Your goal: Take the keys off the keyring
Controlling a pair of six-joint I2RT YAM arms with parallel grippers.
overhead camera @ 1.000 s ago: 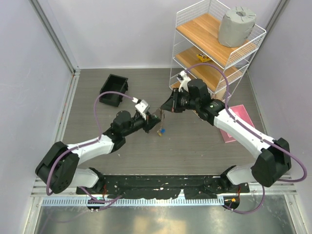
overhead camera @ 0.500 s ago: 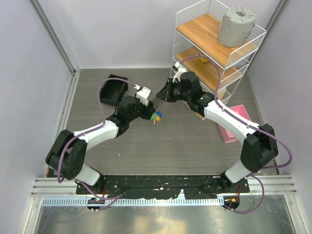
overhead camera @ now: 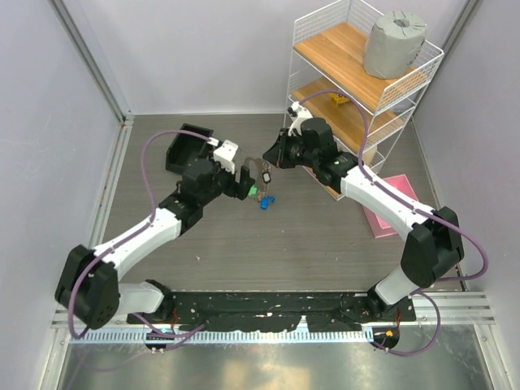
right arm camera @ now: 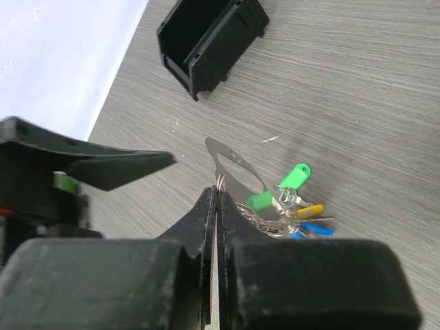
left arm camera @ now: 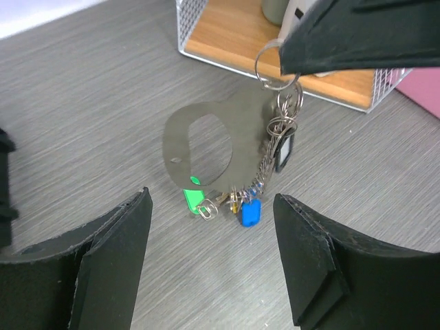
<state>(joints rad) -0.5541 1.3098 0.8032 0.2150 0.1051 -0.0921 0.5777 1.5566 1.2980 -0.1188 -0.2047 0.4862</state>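
The right pincer (right arm camera: 215, 196), pressed together, pinches the top of the keyring (left arm camera: 278, 127), whose green key (left arm camera: 196, 203) and blue key (left arm camera: 249, 213) hang below it, just beyond the fingertips of the spread, empty left pincer (left arm camera: 212, 199), well above the worktop (left arm camera: 82, 124).

Grey wood-grain tabletop (overhead camera: 325, 244) is boxed in by pale lilac walls (overhead camera: 203, 49); a white wire shelf (overhead camera: 337, 49) with wooden boards is parked back right.
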